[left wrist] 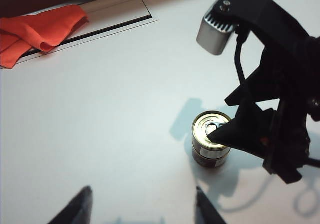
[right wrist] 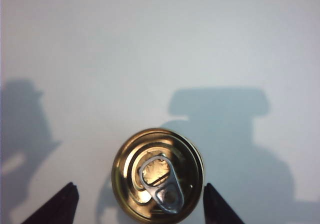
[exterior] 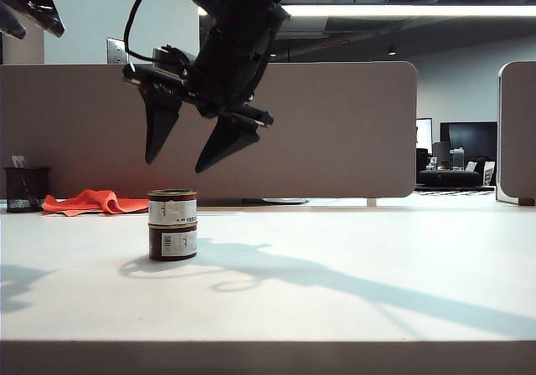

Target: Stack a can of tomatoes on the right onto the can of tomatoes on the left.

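White tabletop (exterior: 352,258) with grey partitions behind; two tomato cans sit stacked left of centre in the exterior view, top can (exterior: 172,207) white-labelled with a gold pull-tab lid, squarely on the bottom can (exterior: 172,242), dark-labelled with a barcode. Right gripper (exterior: 186,145) hangs just above the stack, jaws spread, holding nothing. Left gripper (left wrist: 141,206) at the upper left edge, jaws apart and empty.
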